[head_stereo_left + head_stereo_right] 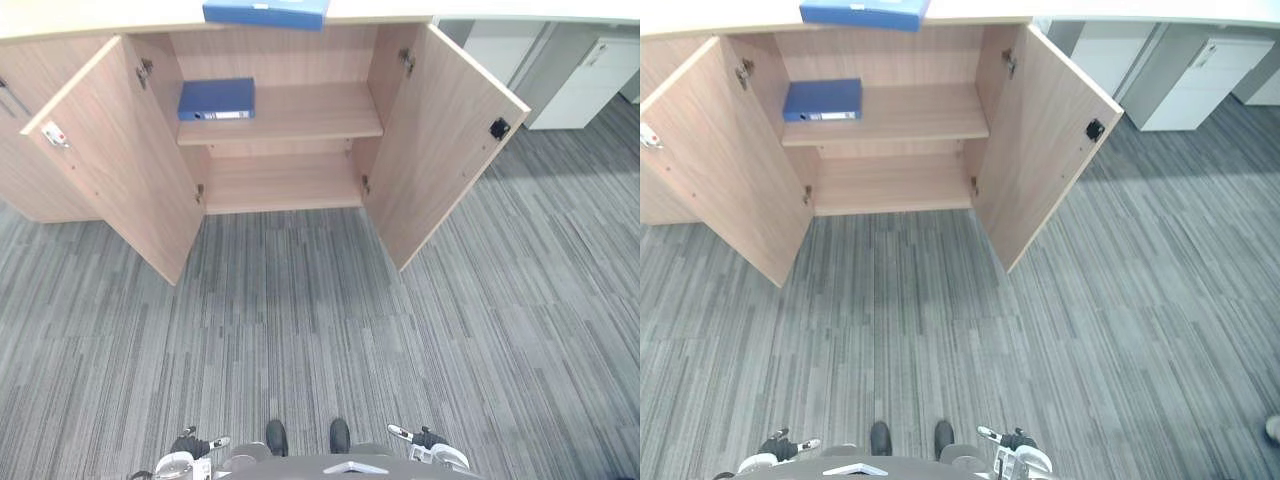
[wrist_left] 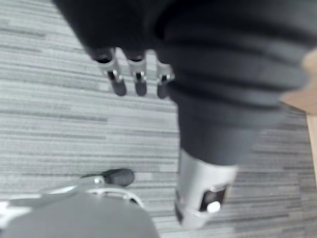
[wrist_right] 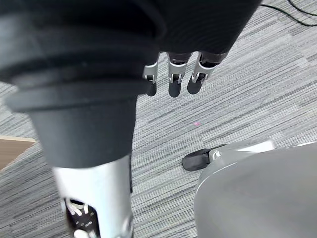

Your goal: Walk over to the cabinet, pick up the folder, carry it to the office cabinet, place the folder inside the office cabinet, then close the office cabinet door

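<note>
The wooden office cabinet [image 1: 280,185] stands ahead with both doors swung wide open. A blue folder [image 1: 216,99] lies flat at the left end of its upper shelf. A second blue folder [image 1: 265,12] rests on the cabinet's top, jutting over the front edge. My left hand [image 1: 190,443] and right hand [image 1: 425,438] hang low at my sides, far from the cabinet. In the wrist views the left hand's fingers [image 2: 138,82] and the right hand's fingers [image 3: 171,74] hang relaxed over the carpet and hold nothing.
The left door [image 1: 120,160] and right door [image 1: 440,140] angle out over the grey striped carpet [image 1: 300,330], the right one with a black knob [image 1: 499,128]. White cabinets [image 1: 585,75] stand at the back right. Open carpet lies between me and the cabinet.
</note>
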`<state>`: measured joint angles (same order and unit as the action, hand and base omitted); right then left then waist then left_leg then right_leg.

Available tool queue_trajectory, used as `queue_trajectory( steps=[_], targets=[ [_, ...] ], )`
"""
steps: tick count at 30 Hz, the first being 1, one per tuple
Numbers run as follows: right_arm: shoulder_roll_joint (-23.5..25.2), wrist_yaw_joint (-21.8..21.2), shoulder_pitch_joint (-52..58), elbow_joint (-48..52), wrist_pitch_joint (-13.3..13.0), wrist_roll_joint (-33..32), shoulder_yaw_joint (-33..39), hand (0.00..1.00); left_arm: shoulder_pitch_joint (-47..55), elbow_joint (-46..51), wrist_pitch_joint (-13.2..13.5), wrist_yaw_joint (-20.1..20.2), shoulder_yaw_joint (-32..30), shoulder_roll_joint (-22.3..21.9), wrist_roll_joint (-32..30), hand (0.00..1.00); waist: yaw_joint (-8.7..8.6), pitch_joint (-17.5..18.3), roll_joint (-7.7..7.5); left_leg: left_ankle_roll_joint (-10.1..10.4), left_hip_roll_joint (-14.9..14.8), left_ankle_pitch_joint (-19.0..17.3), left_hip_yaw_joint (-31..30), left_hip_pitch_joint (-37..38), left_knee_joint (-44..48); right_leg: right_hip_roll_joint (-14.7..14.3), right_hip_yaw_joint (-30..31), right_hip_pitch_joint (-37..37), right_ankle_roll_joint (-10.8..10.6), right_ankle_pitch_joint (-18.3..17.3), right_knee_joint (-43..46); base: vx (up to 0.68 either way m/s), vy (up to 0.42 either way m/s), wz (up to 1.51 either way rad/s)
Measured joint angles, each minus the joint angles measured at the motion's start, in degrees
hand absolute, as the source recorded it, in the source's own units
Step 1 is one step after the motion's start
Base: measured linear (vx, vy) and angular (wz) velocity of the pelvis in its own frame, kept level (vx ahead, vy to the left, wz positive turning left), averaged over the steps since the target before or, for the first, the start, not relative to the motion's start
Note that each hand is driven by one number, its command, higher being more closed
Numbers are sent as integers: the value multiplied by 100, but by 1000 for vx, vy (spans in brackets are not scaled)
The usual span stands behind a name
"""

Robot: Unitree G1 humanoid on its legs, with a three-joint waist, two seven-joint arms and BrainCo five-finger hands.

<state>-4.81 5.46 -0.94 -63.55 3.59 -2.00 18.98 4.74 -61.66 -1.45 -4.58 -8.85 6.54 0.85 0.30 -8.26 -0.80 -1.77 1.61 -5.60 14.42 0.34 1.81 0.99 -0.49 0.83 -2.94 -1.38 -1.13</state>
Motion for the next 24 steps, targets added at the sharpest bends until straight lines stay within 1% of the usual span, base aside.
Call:
queue_trajectory(
  steps=[1,3,4,5,6,7,8,9,11,12,13,14,15,16,17,18,19,20,21,22,23,24],
  targets=[
    [4,-1,-16,15,9,15,1,0,-4,1,0,-1,0,10,0,0,-10,-3,3,-7,-10,-90,2,-44,114,7,1,-28,-15,-63,82,122,25,-12],
    [11,-10,-30,29,13,20,0,0,-15,27,5,1,23,15,4,0,-26,-23,20,-56,-33,-420,32,-149,529,59,3,-271,-123,-472,743,211,60,-7],
    [11,-15,-49,41,12,19,-6,0,-30,26,5,-1,33,12,5,0,-19,-43,34,-70,-36,-486,48,-145,584,78,-19,-356,-191,-580,979,214,79,-15],
    [12,-24,-91,105,10,21,-39,0,-71,25,6,1,78,1,7,0,11,-80,77,-63,-44,-556,101,-107,640,96,-56,-610,-261,-732,1576,169,87,-17],
    [40,-30,-176,178,8,19,-68,0,-115,26,10,1,128,2,7,0,14,-140,111,-66,-41,-560,138,-35,633,132,-145,-928,-270,-794,2317,175,92,-14],
    [56,-31,-229,196,-1,16,-73,0,-151,28,12,0,148,4,7,0,-4,-225,118,-67,-37,-561,133,76,590,162,-237,-1072,-272,-794,2754,217,103,2],
    [89,-45,-323,249,-76,10,-92,0,-222,32,14,-1,198,33,8,0,-53,-363,138,-242,-37,-686,61,345,525,257,-528,-1421,-164,-1039,3681,199,71,12],
    [97,-49,-365,242,-96,7,-210,0,-268,32,16,-2,219,42,9,0,-60,-433,143,-235,-8,-746,17,485,494,318,-670,-1543,-128,-1272,3877,208,53,19],
    [89,-54,-421,243,-104,7,-334,0,-344,32,22,-3,217,35,9,0,-90,-440,127,-203,-53,-833,-82,636,457,346,-904,-1762,-86,-1480,3848,238,-11,26],
    [82,-61,-495,263,-134,-7,-367,0,-419,30,27,-7,218,23,10,0,-130,-481,174,-155,-156,-867,-168,804,323,267,-1122,-2016,-27,-1482,3540,286,-39,32],
    [74,-62,-518,303,-142,-13,-394,0,-446,27,27,-7,219,19,10,0,-174,-498,203,-121,-219,-885,-213,863,271,220,-1178,-2107,2,-1440,3351,313,-70,39],
    [57,-61,-525,396,-147,-17,-444,0,-462,30,33,-4,229,12,9,0,-239,-516,234,-71,-300,-913,-305,944,216,146,-1243,-2207,28,-1294,3022,357,-93,51],
    [58,-61,-507,427,-172,-25,-456,0,-443,18,38,-3,230,12,9,0,-314,-504,204,85,-320,-962,-392,1108,99,66,-1237,-2247,101,-982,2581,469,-150,68],
    [58,-59,-424,426,-204,-39,-444,0,-389,17,40,-2,216,13,8,0,-344,-465,125,273,-300,-1074,-511,1250,94,87,-1147,-2250,263,-700,2430,437,-161,68],
    [52,-60,-368,427,-216,-44,-425,0,-353,19,44,-4,193,7,8,0,-364,-444,92,350,-293,-1119,-554,1321,125,99,-1103,-2220,357,-395,2471,496,-213,65],
    [-31,-61,-371,424,-212,-42,-417,0,-342,21,55,-4,100,-104,7,0,-379,-431,181,479,-464,-1161,-594,1365,345,59,-1192,-2140,417,-428,2585,520,-240,48],
    [-43,-60,-374,434,-213,-39,-415,0,-364,30,70,-2,30,-182,7,0,-315,-444,233,620,-552,-1126,-545,1034,994,47,-1255,-2050,500,-567,2538,518,-247,37],
    [-35,-57,-373,442,-211,-51,-406,0,-371,36,71,-3,-54,-242,8,0,-308,-463,255,672,-632,-1108,-484,789,1559,36,-1274,-1966,547,-611,2484,610,-296,25],
    [-30,-49,-367,566,-203,-54,-433,0,-371,125,72,1,-338,-369,19,0,-322,-509,332,741,-888,-961,-417,218,2927,-48,-1282,-1668,581,-661,2248,620,-276,9],
    [32,-41,-310,655,-165,-67,-458,0,-349,268,74,-1,-530,-445,18,0,-288,-552,369,735,-1190,-968,-239,-154,4099,-167,-1269,-1257,647,-715,2031,616,-256,2],
    [69,-35,-251,690,-168,-117,-479,0,-357,308,75,-2,-587,-468,21,0,-258,-560,364,716,-1344,-980,-138,-263,4549,-207,-1259,-1041,693,-747,1969,569,-189,-13],
    [184,-14,-111,809,-170,-231,-531,0,-351,477,100,-3,-642,-559,31,0,-164,-596,294,680,-1591,-1103,123,-572,5244,-228,-1174,-448,765,-856,1806,497,-142,-26]
  ],
)
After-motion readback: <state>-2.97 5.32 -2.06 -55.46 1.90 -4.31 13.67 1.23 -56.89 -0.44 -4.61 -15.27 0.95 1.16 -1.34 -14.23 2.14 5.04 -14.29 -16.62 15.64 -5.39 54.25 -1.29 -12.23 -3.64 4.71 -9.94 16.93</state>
